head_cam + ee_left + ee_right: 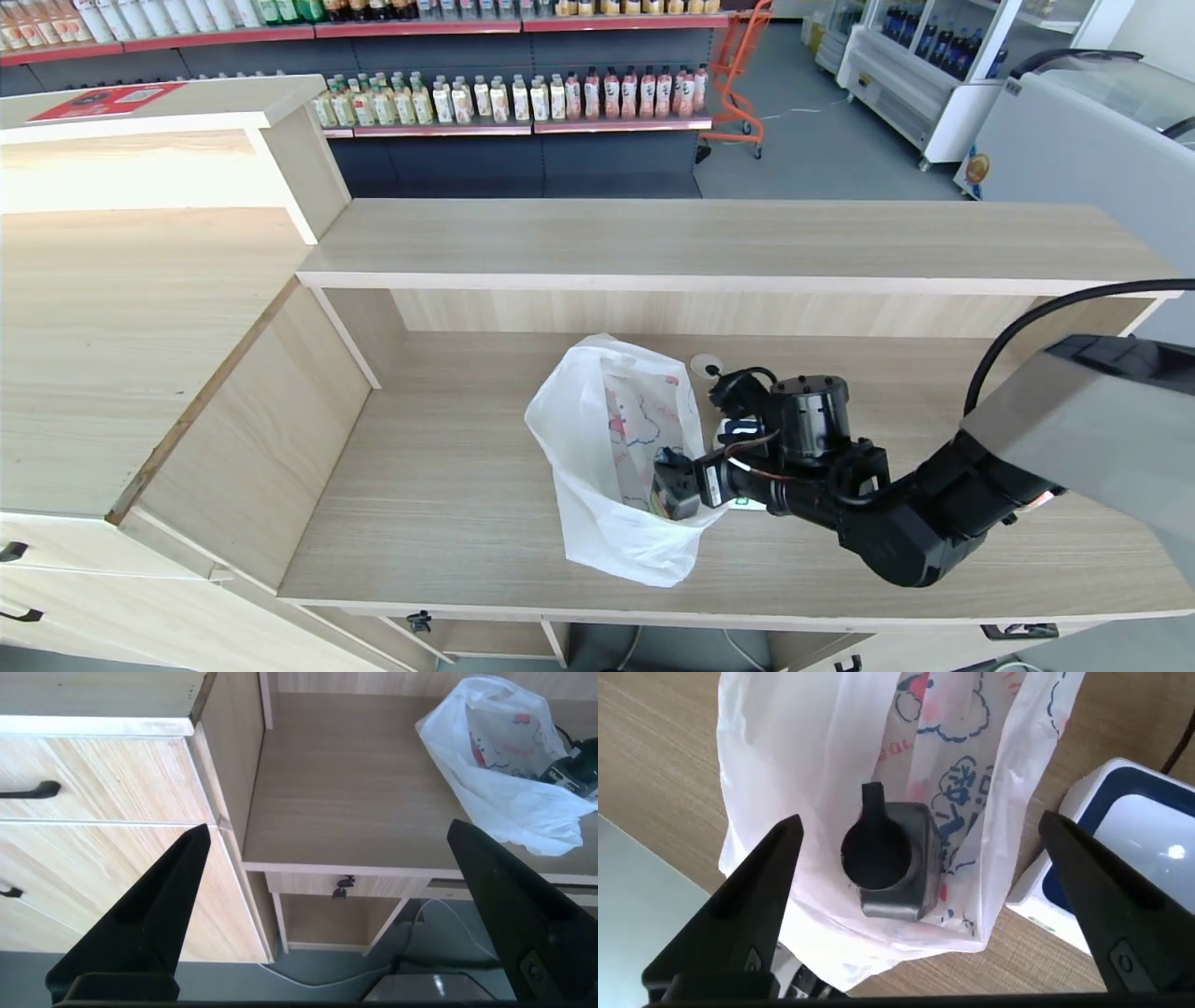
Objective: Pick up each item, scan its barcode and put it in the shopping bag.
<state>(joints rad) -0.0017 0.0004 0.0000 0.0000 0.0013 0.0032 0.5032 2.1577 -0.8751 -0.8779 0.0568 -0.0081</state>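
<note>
A white plastic shopping bag [607,467] stands open on the lower wooden counter [448,504]. My right gripper [674,487] is at the bag's mouth on its right side, open, with its fingers spread wide [922,826]. Below it inside the bag lies a dark grey item [887,859] next to the bag's own pink-printed plastic [962,775]. A white and blue scanner [1134,849] sits just beside the bag. My left gripper [329,829] hangs open and holds nothing, off the counter's front left corner; from there the bag [505,765] lies far off.
A raised ledge [728,243] runs along the back of the counter and a side panel [261,439] closes its left. Drawers with dark handles [37,790] are below the left gripper. A round cable hole [707,362] lies just right of the back of the bag.
</note>
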